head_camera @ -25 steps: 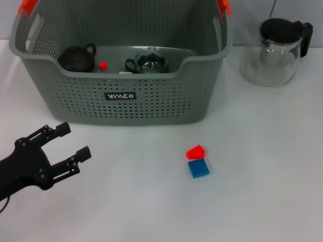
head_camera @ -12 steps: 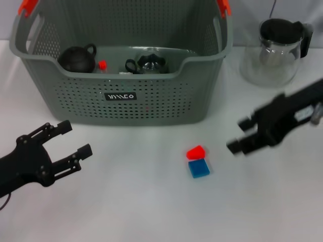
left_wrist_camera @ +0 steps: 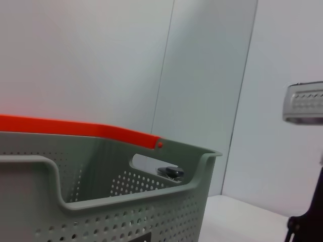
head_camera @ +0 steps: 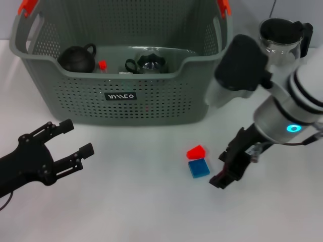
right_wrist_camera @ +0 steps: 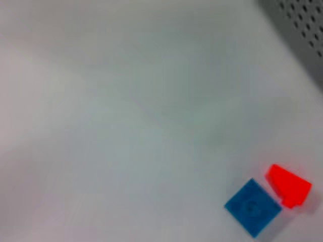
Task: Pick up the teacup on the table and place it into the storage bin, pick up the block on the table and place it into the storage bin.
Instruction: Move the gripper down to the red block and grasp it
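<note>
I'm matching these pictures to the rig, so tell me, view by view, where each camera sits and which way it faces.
Head view: on the robot's head, facing forward and down at the white table; shows the storage bin, red block, blue block, left gripper and right gripper.
Left wrist view: low on the left arm, looking sideways at the storage bin; own fingers unseen.
Right wrist view: above the table, looking down at the red block and blue block; own fingers unseen.
Shared: the bin in all three; the blocks in head and right wrist.

Bare lab-like test bench: white tabletop (head_camera: 126,201), plain pale wall panels (left_wrist_camera: 101,60).
</note>
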Controlling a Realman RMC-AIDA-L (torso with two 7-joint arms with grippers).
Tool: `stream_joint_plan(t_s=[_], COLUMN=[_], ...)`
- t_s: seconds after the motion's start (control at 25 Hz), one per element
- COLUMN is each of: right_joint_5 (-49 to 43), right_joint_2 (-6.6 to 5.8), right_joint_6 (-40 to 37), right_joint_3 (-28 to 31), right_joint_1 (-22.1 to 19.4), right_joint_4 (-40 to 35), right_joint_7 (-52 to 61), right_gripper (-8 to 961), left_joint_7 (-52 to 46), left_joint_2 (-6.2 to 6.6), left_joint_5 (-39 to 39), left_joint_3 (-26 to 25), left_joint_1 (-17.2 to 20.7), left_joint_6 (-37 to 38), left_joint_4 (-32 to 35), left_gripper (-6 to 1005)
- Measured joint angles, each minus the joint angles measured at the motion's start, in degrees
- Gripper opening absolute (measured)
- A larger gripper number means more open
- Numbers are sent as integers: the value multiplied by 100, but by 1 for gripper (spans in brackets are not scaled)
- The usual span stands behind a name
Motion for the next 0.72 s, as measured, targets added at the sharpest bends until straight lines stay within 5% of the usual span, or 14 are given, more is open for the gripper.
stream_joint_plan(t_s=[0.72], right_joint_5=[360], right_joint_2=[37], right_joint_6=[2062], right_joint_3=[-372], right_joint_1=[966], right_joint_4=[2197], right_joint_7=[1917], right_gripper=[579], left_joint_7=[37], left_joint_2=[-6], left_joint_5=[5], left_joint_3=[-11], left_joint_1=[28], left_joint_6=[-25], left_joint_4=[-59], left_gripper=[826])
